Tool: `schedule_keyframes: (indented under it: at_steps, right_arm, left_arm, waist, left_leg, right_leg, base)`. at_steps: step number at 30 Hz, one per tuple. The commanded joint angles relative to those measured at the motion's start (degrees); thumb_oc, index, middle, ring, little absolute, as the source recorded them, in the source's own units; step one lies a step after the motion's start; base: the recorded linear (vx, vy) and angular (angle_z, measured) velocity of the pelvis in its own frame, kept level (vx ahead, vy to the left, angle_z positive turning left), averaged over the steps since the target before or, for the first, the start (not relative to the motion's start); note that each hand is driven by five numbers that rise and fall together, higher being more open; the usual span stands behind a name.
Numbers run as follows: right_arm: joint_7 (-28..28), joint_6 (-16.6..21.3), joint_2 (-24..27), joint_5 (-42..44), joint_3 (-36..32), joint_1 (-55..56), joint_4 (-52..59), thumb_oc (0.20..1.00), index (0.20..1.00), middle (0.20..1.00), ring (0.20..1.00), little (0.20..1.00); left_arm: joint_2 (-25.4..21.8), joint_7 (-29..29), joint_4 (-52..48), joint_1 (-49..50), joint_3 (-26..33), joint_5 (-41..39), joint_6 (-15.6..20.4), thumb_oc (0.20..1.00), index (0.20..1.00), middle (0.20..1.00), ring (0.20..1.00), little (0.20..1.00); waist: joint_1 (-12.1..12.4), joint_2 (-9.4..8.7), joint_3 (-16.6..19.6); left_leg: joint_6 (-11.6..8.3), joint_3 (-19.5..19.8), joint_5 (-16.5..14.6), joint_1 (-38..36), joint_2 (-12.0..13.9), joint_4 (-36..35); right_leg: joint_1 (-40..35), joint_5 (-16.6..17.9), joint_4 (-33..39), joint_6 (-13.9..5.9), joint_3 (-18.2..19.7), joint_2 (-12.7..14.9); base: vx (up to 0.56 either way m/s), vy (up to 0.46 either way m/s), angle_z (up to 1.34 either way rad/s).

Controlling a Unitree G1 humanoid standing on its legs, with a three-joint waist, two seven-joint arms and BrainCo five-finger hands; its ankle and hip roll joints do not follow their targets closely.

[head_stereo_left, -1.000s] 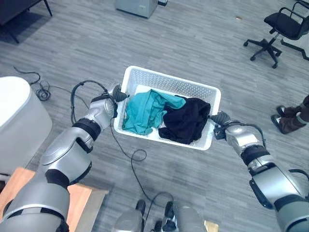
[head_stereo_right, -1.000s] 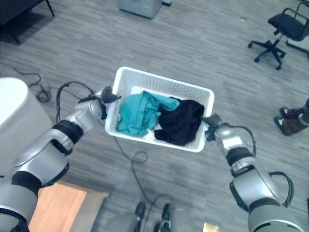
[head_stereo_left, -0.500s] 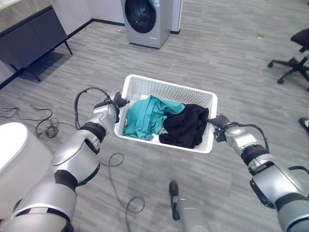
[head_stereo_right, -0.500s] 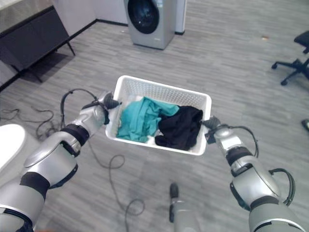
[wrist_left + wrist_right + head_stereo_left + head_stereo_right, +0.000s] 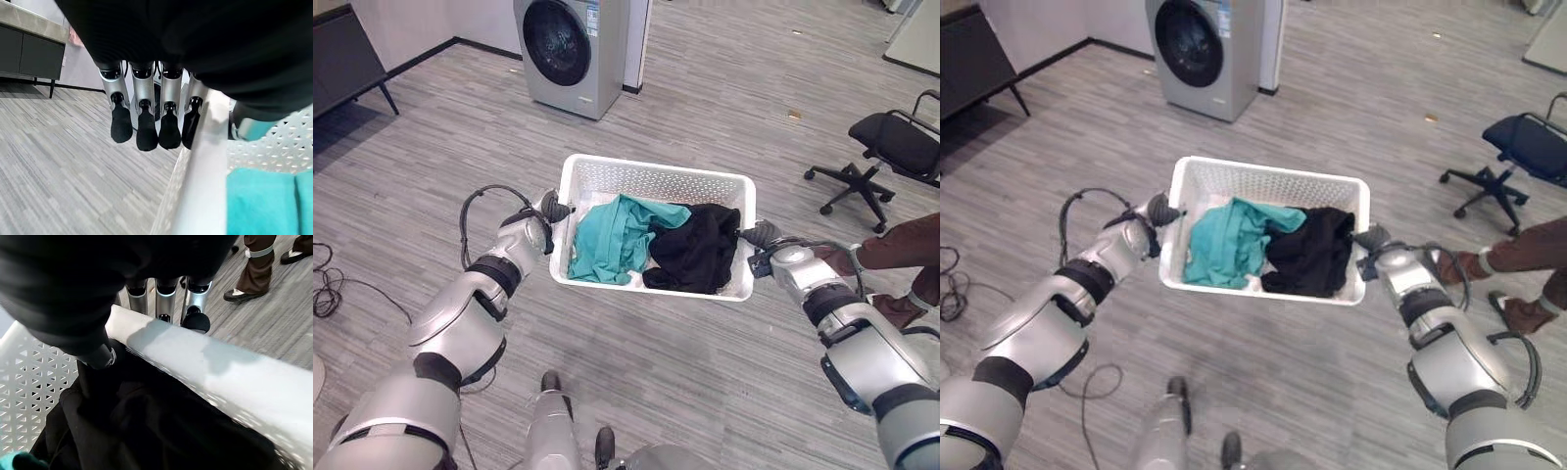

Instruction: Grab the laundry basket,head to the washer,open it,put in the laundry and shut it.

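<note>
White perforated plastic laundry basket (image 5: 658,181) was held up off the grey wood-plank floor (image 5: 724,88), carried between both hands in front of the robot. Left hand (image 5: 551,206) sat at the basket's left short rim; in the left wrist view its fingers (image 5: 146,132) hung down the outside of the rim with the thumb on the inner side, so it was pinched onto the rim. Right hand (image 5: 762,238) was at the right short rim; in the right wrist view its fingers (image 5: 195,321) curled over the outer edge and the thumb pressed down inside against the black cloth, clamped on the rim as well.

Inside the basket lay a crumpled teal garment (image 5: 617,235) on the left half and a crumpled black garment (image 5: 697,247) on the right half, touching each other, the black one lapping up toward the right rim.

Silver front-loading washing machine (image 5: 570,51) with a dark round door stood on the floor beyond the basket, well apart from it, door closed. Dark low cabinet (image 5: 347,54) stood at far left. Black wheeled office chair (image 5: 881,147) stood at far right. A person's legs in brown trousers and dark shoes (image 5: 901,264) showed near the right arm.
</note>
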State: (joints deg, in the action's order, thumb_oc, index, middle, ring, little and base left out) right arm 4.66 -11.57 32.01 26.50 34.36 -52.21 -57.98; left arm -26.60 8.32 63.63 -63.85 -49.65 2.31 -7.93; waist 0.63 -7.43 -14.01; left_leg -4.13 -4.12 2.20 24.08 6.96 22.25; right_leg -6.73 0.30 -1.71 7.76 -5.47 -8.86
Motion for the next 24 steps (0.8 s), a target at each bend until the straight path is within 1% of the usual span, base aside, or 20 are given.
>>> schedule_keyframes:
  at_steps: [1,2,4,5,6,7,9,10,13,14,15,16,17,18,19,20,21,22,23,24]
  right_arm:
    - [0.7,6.9,1.3,2.1,-1.9,-4.3,5.4,0.2,0.2,0.2,0.2,0.2]
    - [0.5,6.9,0.2,2.0,-1.4,-4.8,4.3,0.2,0.2,0.2,0.2,0.2]
    - [0.5,6.9,-0.5,2.0,-1.1,-5.2,3.7,0.2,0.2,0.2,0.2,0.2]
    - [0.1,6.3,-1.6,1.5,-0.9,-5.3,3.5,0.2,0.2,0.2,0.2,0.2]
    - [0.2,6.2,-1.8,1.3,-0.8,-5.5,3.7,0.2,0.2,0.2,0.2,0.2]
    - [0.1,6.4,-2.3,1.1,-1.3,-4.8,4.3,0.2,0.2,0.2,0.2,0.2]
    - [-0.1,6.4,-2.5,0.9,-1.9,-3.9,4.7,0.2,0.2,0.2,0.2,0.2]
    - [-0.2,6.3,-3.1,0.1,-2.2,-3.3,5.2,0.2,0.2,0.2,0.2,0.2]
    - [-0.5,6.3,-4.0,-0.8,-2.8,-2.7,5.7,0.2,0.2,0.2,0.2,0.2]
    - [-0.5,6.3,-4.0,-0.8,-2.8,-2.7,5.7,0.2,0.2,0.2,0.2,0.2]
    - [-0.5,6.3,-4.3,-1.0,-2.9,-2.8,5.9,0.2,0.2,0.2,0.2,0.2]
    - [-0.4,6.4,-5.0,-1.0,-3.3,-3.1,5.8,0.2,0.2,0.2,0.2,0.2]
    - [-0.4,6.4,-5.0,-1.0,-3.3,-3.1,5.8,0.2,0.2,0.2,0.2,0.2]
    - [-0.3,6.6,-5.6,-1.0,-4.4,-2.8,5.8,0.2,0.2,0.2,0.2,0.2]
    - [-0.3,6.6,-5.6,-1.0,-4.4,-2.8,5.8,0.2,0.2,0.2,0.2,0.2]
    - [0.0,6.7,-5.8,-1.0,-4.5,-2.8,5.7,0.2,0.2,0.2,0.2,0.2]
    - [-0.1,6.7,-5.7,-1.1,-4.7,-2.7,5.7,0.2,0.2,0.2,0.2,0.2]
    - [-0.2,6.5,-5.2,-1.3,-4.6,-2.8,5.5,0.2,0.2,0.2,0.2,0.2]
    - [-0.3,6.5,-5.2,-1.3,-4.6,-2.8,5.5,0.2,0.2,0.2,0.2,0.2]
    - [-0.4,6.4,-4.8,-1.4,-4.6,-2.8,5.5,0.2,0.2,0.2,0.2,0.2]
  left_arm:
    - [3.2,2.1,-0.3,-10.1,-3.8,0.2,3.6,0.2,0.2,0.2,0.2,0.2]
    - [3.2,1.9,-0.3,-9.7,-4.0,-0.2,3.7,0.2,0.2,0.2,0.2,0.2]
    - [3.0,1.7,-0.2,-9.5,-4.1,-0.4,3.8,0.2,0.2,0.2,0.2,0.2]
    - [2.8,2.0,-0.2,-9.2,-4.0,-0.2,3.9,0.2,0.2,0.2,0.2,0.2]
    - [2.8,2.0,-0.3,-9.1,-4.2,0.2,3.8,0.2,0.2,0.2,0.2,0.2]
    - [2.9,2.0,-0.1,-9.1,-4.8,0.7,4.0,0.2,0.2,0.2,0.2,0.2]
    - [2.6,2.0,-0.4,-8.9,-5.0,0.8,4.1,0.2,0.2,0.2,0.2,0.2]
    - [2.7,2.1,-0.4,-9.1,-5.3,1.1,3.9,0.2,0.2,0.2,0.2,0.2]
    - [2.7,2.0,-0.3,-8.9,-5.8,1.2,4.0,0.2,0.2,0.2,0.2,0.2]
    - [2.7,2.0,-0.3,-8.9,-5.8,1.2,4.0,0.2,0.2,0.2,0.2,0.2]
    - [2.6,2.0,-0.6,-8.9,-5.9,1.2,3.9,0.2,0.2,0.2,0.2,0.2]
    - [2.6,2.0,-0.5,-8.7,-5.7,0.9,3.7,0.2,0.2,0.2,0.2,0.2]
    - [2.6,2.0,-0.5,-8.7,-5.7,0.9,3.7,0.2,0.2,0.2,0.2,0.2]
    - [2.6,2.0,-0.4,-8.6,-5.6,1.0,3.6,0.2,0.2,0.2,0.2,0.2]
    - [2.6,2.0,-0.4,-8.6,-5.6,1.0,3.6,0.2,0.2,0.2,0.2,0.2]
    - [2.9,2.0,0.0,-8.9,-5.5,1.1,3.5,0.2,0.2,0.2,0.2,0.2]
    - [3.0,2.0,-0.2,-8.9,-5.5,1.0,3.5,0.2,0.2,0.2,0.2,0.2]
    - [3.7,2.0,0.2,-9.2,-5.2,1.1,3.5,0.2,0.2,0.2,0.2,0.2]
    - [3.7,2.0,0.2,-9.1,-5.2,1.1,3.5,0.2,0.2,0.2,0.2,0.2]
    - [3.6,1.8,0.3,-9.0,-5.2,1.1,3.5,0.2,0.2,0.2,0.2,0.2]
  waist:
    - [5.9,3.08,1.9]
    - [6.3,3.64,1.9]
    - [6.6,3.69,2.0]
    - [7.1,4.77,4.0]
    - [7.4,5.35,5.2]
    - [8.1,4.82,6.9]
    - [8.2,4.58,7.3]
    - [8.2,4.0,8.6]
    - [8.0,3.43,9.2]
    - [8.0,3.05,9.1]
    - [7.8,3.37,8.8]
    - [7.0,4.25,8.3]
    - [7.1,4.11,8.2]
    - [6.4,4.98,7.5]
    - [6.3,4.86,7.4]
    - [5.8,5.02,7.2]
    - [5.2,5.22,7.1]
    - [4.0,5.58,6.9]
    - [3.8,5.56,6.8]
    - [3.2,5.45,6.6]
  left_leg:
    - [1.44,10.7,3.3,-6.0,-4.8,-21.0]
    - [1.23,12.5,4.2,-4.8,-5.8,-22.8]
    - [1.3,12.3,4.2,-4.7,-6.0,-22.0]
    - [1.72,12.8,5.6,-7.4,-5.1,-23.8]
    - [1.86,12.7,6.8,-7.9,-4.6,-23.3]
    - [2.14,12.7,7.0,-8.2,-5.6,-20.0]
    - [2.31,12.3,6.8,-8.3,-5.9,-18.7]
    - [3.39,11.7,5.6,-9.7,-7.3,-16.6]
    - [5.64,10.1,2.5,-12.5,-8.5,-15.2]
    - [5.68,10.0,2.0,-12.7,-8.9,-15.0]
    - [6.44,9.6,1.0,-14.0,-8.8,-14.8]
    - [7.8,9.3,-0.4,-16.9,-8.5,-15.1]
    - [7.82,9.2,-0.4,-16.9,-8.6,-15.1]
    - [8.28,8.6,-1.5,-19.6,-7.6,-15.3]
    - [8.27,8.6,-1.6,-19.6,-7.7,-15.2]
    - [7.94,8.8,-2.3,-21.0,-7.3,-15.6]
    - [7.79,9.5,-2.7,-22.1,-7.3,-15.8]
    - [7.31,10.5,-3.4,-24.1,-6.9,-16.6]
    - [7.23,10.7,-3.6,-24.4,-6.9,-16.6]
    - [6.83,11.0,-4.3,-25.2,-6.8,-16.7]
  right_leg:
    - [-0.8,-8.9,-3.1,-9.86,2.2,6.8]
    - [-2.2,-10.4,-3.9,-9.68,3.9,6.3]
    - [-2.9,-11.1,-4.1,-9.68,4.5,6.4]
    - [-4.7,-13.2,-4.1,-9.93,6.1,6.4]
    - [-5.3,-13.3,-4.1,-10.19,6.8,6.6]
    - [-6.6,-12.9,-5.4,-11.44,7.3,8.6]
    - [-6.6,-12.3,-6.4,-11.85,7.6,9.3]
    - [-6.2,-8.7,-10.5,-13.31,8.1,11.0]
    - [-3.2,-0.3,-21.0,-15.84,7.9,12.6]
    - [-3.3,-0.9,-21.3,-15.88,7.9,13.0]
    - [-1.5,0.9,-26.3,-16.2,7.5,13.1]
    - [1.6,4.4,-34.8,-16.74,6.0,13.0]
    - [1.7,4.2,-35.2,-16.78,6.1,13.2]
    - [4.5,3.8,-40.3,-16.98,2.1,14.6]
    - [4.5,3.6,-40.5,-16.97,1.9,14.8]
    - [6.2,1.7,-40.2,-16.34,-1.0,16.3]
    - [7.3,0.0,-38.6,-15.87,-2.8,16.8]
    - [10.6,-3.8,-34.2,-14.88,-4.3,16.0]
    - [10.3,-4.1,-34.2,-14.81,-4.5,16.1]
    - [10.5,-5.6,-30.2,-14.57,-5.3,16.0]
  base:
    - [0.93,0.11,-0.21]
    - [0.63,0.076,-0.02]
    - [0.4,0.102,-0.39]
    - [0.47,0.194,-0.7]
    - [0.8,0.341,-0.76]
    - [0.49,0.237,-0.54]
    - [0.45,0.207,-0.57]
    - [0.57,0.276,-0.26]
    - [0.4,0.21,-0.07]
    - [0.21,0.121,-0.17]
    - [0.28,0.183,-0.15]
    - [0.26,0.186,-0.23]
    - [0.36,0.226,-0.23]
    - [0.18,0.096,-0.07]
    - [0.33,0.118,0.09]
    - [0.24,0.022,0.34]
    - [0.43,0.02,0.36]
    - [0.29,-0.009,0.5]
    - [0.3,-0.042,0.59]
    - [0.22,-0.11,0.72]
